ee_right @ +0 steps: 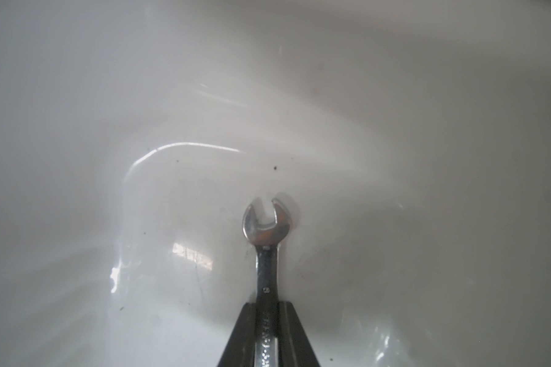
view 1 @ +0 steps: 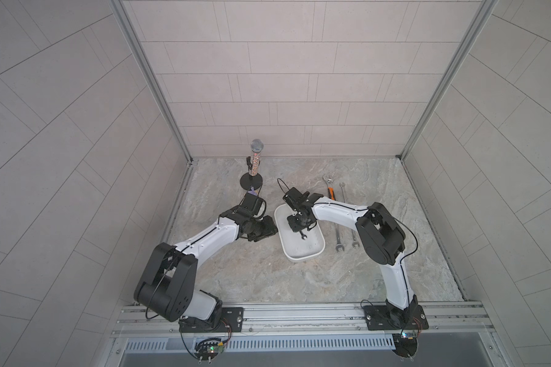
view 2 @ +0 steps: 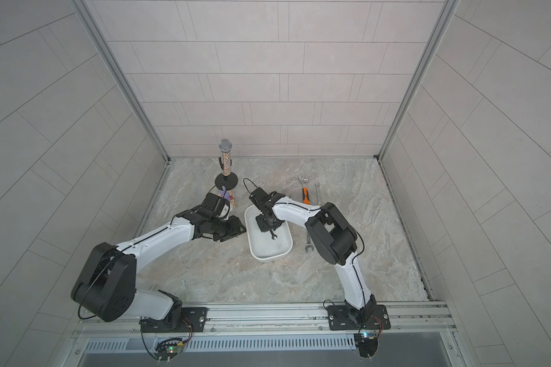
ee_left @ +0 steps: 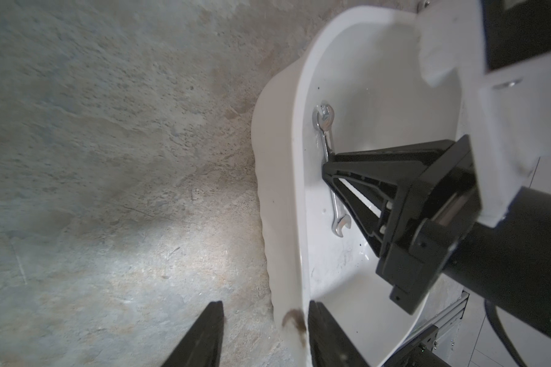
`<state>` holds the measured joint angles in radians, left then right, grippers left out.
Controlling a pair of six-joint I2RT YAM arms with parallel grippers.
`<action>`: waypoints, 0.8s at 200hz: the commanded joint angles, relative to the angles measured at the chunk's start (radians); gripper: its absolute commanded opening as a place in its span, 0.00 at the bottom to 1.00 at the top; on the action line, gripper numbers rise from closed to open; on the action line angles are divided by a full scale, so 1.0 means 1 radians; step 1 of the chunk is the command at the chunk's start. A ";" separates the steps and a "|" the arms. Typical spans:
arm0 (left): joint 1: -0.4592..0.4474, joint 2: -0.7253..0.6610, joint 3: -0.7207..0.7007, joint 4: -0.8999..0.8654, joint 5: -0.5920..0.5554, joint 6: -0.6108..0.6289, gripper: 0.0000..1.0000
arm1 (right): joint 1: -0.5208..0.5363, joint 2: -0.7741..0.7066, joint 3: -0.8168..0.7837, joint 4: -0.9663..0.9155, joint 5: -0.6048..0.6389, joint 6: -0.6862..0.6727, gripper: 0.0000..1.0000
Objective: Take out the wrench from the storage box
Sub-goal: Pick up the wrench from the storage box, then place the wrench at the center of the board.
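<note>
Wrench (ee_right: 265, 270) is lying inside the storage box (view 1: 310, 246), low over its white floor and about midway between the two long walls. Whether it is resting on the floor or riding just off it, I cannot tell. The right hand (ee_right: 266, 305) is reaching down into the box and clenching on the thin shaft. In the left wrist view it is gripping about midway, and one open-ended head is sticking out ahead of the fingers. The left hand (ee_left: 266, 305) is standing astride the long wall on the left arm's side with its jaws apart. The inner finger is lying against the inside face and the outer one is sitting clear of the outside, so it seems to be bracing the box rather than pinching it.

By my reading the grasp is made and the lift is the step in hand. The next move is calling for a steady rise until the whole wrench is clearing the rim. After that comes a carry over the wall toward open bench (view 1: 268, 279). The shaft is slim and smooth, so it could be pivoting between the pads if the grip is slackening.

Counting in a top view, four wrenches are showing in all:
- one in the box;
- three lying on the bench beside the box on the right arm's side: one adjustable wrench (view 1: 331, 193) with an orange grip and two plain steel spanners (view 1: 339, 248), partly hidden by the right arm.

One storage box is sitting between the two arms. One microphone (view 1: 257, 146) is standing upright on a round black base near the back wall.
</note>
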<state>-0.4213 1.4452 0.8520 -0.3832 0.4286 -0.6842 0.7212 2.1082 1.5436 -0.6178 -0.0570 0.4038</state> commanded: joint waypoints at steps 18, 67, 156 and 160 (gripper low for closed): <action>0.004 -0.035 -0.011 0.006 0.009 -0.002 0.49 | 0.012 0.036 0.013 -0.140 0.046 0.086 0.18; 0.004 -0.043 -0.013 0.007 0.009 -0.003 0.50 | 0.012 0.020 0.048 -0.165 0.048 0.078 0.17; 0.004 -0.047 -0.014 0.003 0.002 0.000 0.50 | 0.002 -0.036 0.192 -0.237 0.042 0.064 0.16; 0.003 -0.048 -0.014 0.003 0.002 0.001 0.50 | 0.000 -0.040 0.197 -0.241 0.043 0.063 0.16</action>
<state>-0.4213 1.4227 0.8490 -0.3779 0.4335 -0.6842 0.7280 2.1139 1.7054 -0.8021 -0.0360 0.4717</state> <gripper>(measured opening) 0.496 0.167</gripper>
